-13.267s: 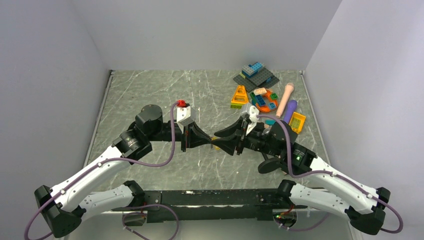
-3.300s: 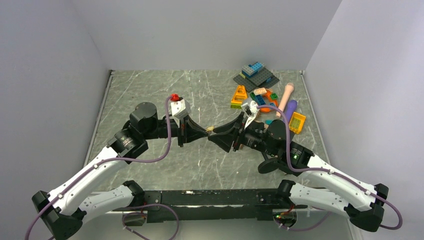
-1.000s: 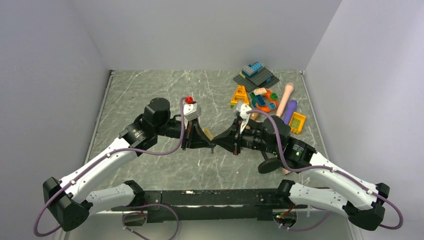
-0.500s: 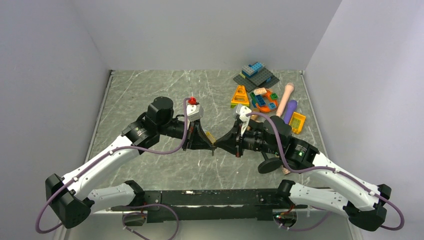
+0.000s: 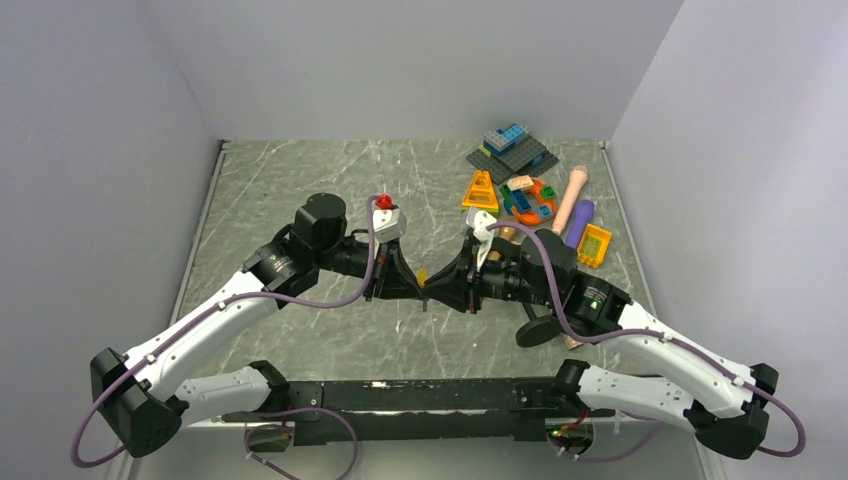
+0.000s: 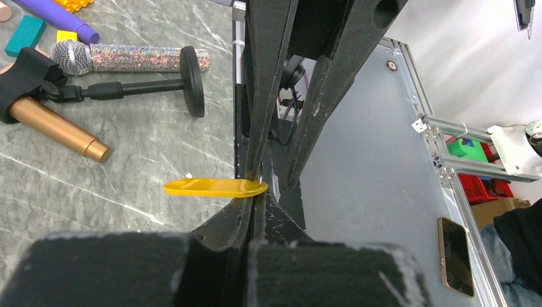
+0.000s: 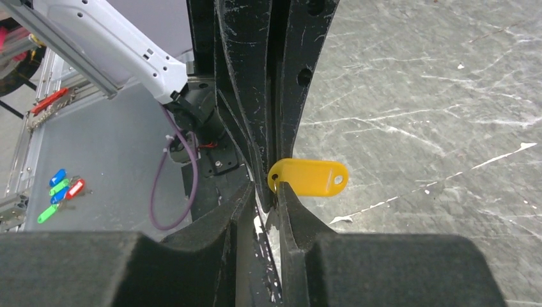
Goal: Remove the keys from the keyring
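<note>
Top view, scene: two black-and-white robot arms reach over a grey marbled table point(image 5: 300, 180) and meet tip to tip near its middle.
Top view, pincers: the left pincer point(image 5: 415, 285) points right and the right pincer point(image 5: 440, 283) points left, their tips together.
Top view, key: a yellow key tag point(image 5: 423, 274) shows only as a small bright speck where the tips meet.
Top view, other things: a heap of coloured toy blocks point(image 5: 515, 190) lies at the far right of the table, well apart from the pincers.
Left wrist view, left pincer point(image 6: 254, 201): clenched, its two fingers pressed together on something thin at one end of the yellow key tag point(image 6: 211, 187), which sticks out level to the left, above the table point(image 6: 96, 185).
Left wrist view, right pincer point(image 6: 270, 179): it enters from the top, released, with a clear gap between its fingers; one finger sits just beside that end of the tag.
Left wrist view, keyring: too thin to make out.
Left wrist view, background: a silver glitter microphone point(image 6: 128, 59), a black stand point(image 6: 192, 80) on its side and a gold microphone point(image 6: 54, 128) lie on the table.
Right wrist view, right pincer point(image 7: 267, 192): its fingers stand slightly apart at the bottom of the picture, gripping nothing.
Right wrist view, left pincer point(image 7: 271, 163): it comes down from the top, closed on something thin at the tag's near end.
Right wrist view, key: the yellow key tag point(image 7: 313, 177) (an oblong with rounded ends and a small hole near its free end) juts out to the right over the table point(image 7: 434, 96).
</note>
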Motion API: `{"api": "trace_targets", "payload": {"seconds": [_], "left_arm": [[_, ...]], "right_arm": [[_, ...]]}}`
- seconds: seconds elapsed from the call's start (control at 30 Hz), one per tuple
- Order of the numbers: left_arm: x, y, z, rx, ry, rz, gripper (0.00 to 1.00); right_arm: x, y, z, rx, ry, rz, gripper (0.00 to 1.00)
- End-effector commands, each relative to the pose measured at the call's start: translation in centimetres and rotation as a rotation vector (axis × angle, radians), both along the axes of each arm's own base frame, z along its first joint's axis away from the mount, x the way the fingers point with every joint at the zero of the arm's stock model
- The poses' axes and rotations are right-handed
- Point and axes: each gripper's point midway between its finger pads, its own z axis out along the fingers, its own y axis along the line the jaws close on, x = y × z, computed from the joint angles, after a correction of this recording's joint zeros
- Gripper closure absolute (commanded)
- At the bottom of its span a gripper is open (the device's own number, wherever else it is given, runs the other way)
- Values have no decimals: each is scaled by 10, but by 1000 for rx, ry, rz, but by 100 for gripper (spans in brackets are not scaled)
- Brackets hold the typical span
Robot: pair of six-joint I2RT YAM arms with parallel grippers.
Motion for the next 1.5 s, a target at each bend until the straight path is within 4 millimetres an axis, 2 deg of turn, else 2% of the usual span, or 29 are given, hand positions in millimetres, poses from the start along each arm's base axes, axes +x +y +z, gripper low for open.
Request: {"api": "trace_targets", "payload": {"seconds": [0.0, 0.33, 0.57, 0.8, 1.0, 1.2, 1.33, 1.47], "left_arm": [[2, -1, 24, -66, -88, 0, 100], [2, 0, 26, -72, -94, 4, 100], [2, 1, 27, -78, -94, 10, 100], [2, 1, 29, -90, -82, 4, 100], [-1, 1, 31, -98, -83, -8, 100], [2, 1, 30, -90, -90, 7, 100], [7, 0, 25, -70, -88, 27, 100], [17, -1, 19, -41, -96, 70, 94]], "right_arm": [[-5, 9, 17, 63, -19, 43, 76], [-6, 11, 10, 47, -10, 58, 81], [-7, 3, 3, 36, -11, 41, 82], [-9, -2, 2, 42, -15, 28, 90], [-8, 4, 1, 50, -12, 41, 100], [-6, 9, -2, 52, -13, 52, 100], [-6, 4, 2, 69, -31, 35, 100], [-11, -4, 9, 100, -46, 31, 100]]}}
